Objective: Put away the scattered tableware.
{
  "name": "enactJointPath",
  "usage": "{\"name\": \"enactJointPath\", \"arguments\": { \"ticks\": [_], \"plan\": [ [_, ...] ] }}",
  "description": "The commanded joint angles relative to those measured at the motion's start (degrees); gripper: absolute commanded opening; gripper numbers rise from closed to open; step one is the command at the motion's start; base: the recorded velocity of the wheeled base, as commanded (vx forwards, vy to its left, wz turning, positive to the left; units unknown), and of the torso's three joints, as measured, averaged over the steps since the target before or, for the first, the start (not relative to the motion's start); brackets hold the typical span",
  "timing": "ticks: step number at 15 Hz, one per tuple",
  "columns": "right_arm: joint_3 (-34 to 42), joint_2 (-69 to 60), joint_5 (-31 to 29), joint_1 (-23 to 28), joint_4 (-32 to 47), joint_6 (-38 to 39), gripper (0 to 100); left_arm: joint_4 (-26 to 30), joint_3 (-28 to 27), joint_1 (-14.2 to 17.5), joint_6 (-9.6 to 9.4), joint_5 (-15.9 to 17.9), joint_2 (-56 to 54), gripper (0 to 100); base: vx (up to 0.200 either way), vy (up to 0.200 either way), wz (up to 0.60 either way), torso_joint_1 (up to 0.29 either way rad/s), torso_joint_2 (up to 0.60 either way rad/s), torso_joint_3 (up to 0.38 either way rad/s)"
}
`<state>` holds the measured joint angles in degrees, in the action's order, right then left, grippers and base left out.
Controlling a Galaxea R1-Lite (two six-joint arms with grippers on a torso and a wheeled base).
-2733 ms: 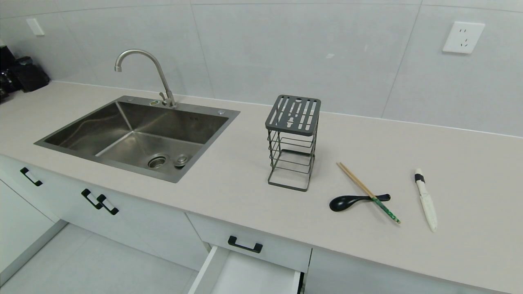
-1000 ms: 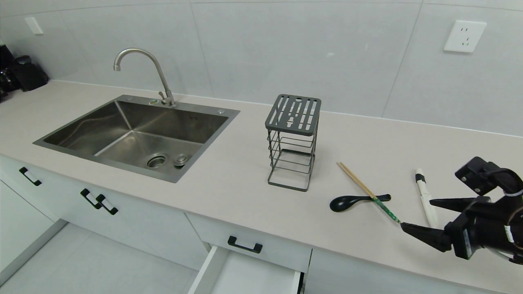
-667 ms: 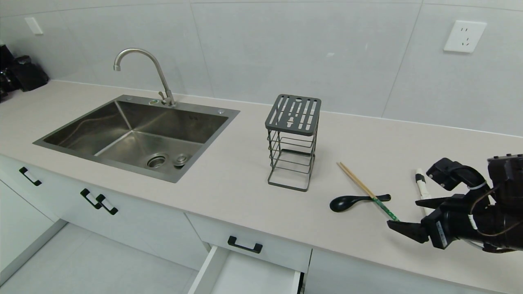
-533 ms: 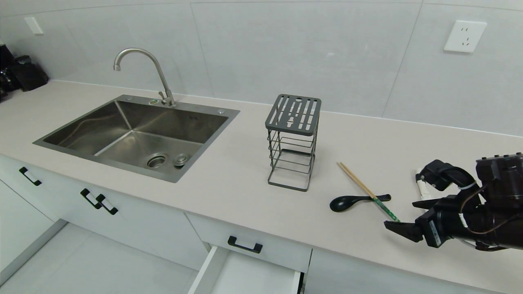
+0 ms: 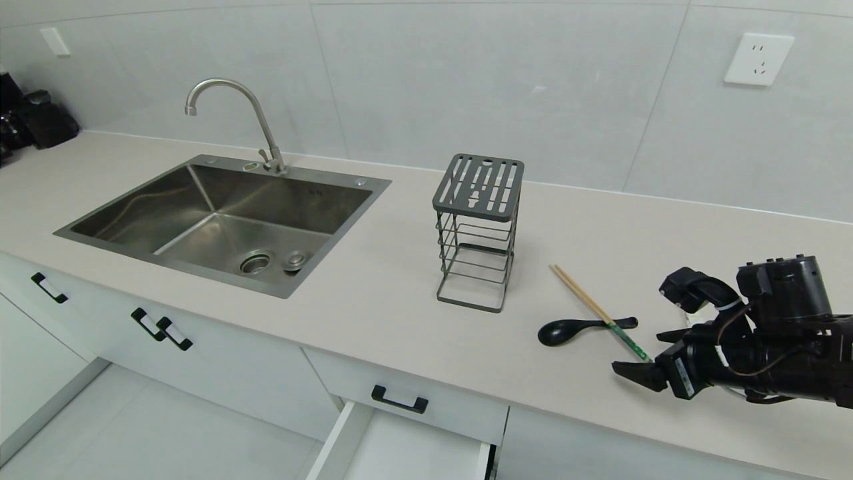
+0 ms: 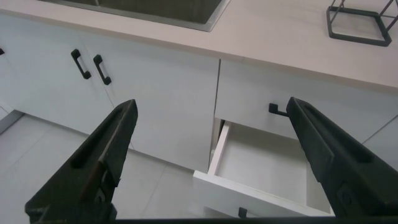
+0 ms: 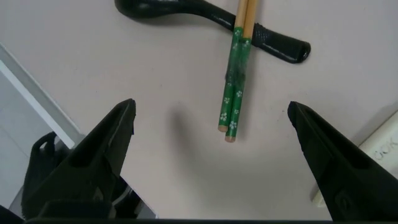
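A pair of wooden chopsticks [image 5: 593, 308] with green patterned ends lies across the handle of a black spoon [image 5: 565, 329] on the counter, right of the dark wire rack [image 5: 477, 233]. My right gripper [image 5: 638, 352] hovers open just over the chopsticks' green ends [image 7: 233, 106], with one finger on either side; the spoon [image 7: 161, 7] lies beyond them. A white knife [image 7: 382, 149] lies beside that gripper, mostly hidden by the arm in the head view. My left gripper [image 6: 211, 107] hangs open and holding nothing in front of the cabinets, above an open drawer [image 6: 261, 162].
A steel sink [image 5: 220, 220] with a faucet [image 5: 233, 113] takes up the counter's left half. The open drawer [image 5: 400, 453] juts out below the counter edge, under the rack. The tiled wall runs close behind, with a socket [image 5: 758, 59].
My right arm has come into view from the right and slid left and lower, bringing its open fingers to the chopsticks' green ends. The tableware has not moved.
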<state>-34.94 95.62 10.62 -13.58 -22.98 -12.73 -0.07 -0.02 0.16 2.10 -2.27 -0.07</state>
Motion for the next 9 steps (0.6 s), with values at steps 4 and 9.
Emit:
{"name": "enactJointPath", "arguments": {
  "ticks": [4,9],
  "plan": [
    [-4.3,4.5,0.0,-1.2,-0.1,0.2,100,0.0,0.0,0.0,0.01,0.0,0.1,100,0.0,0.0,0.0,0.0,0.0,0.0],
    [-4.4,5.7,-1.8,-3.1,0.0,2.3,100,0.0,-0.1,0.0,0.01,0.0,0.1,100,0.0,0.0,0.0,0.0,0.0,0.0]
  ]
}}
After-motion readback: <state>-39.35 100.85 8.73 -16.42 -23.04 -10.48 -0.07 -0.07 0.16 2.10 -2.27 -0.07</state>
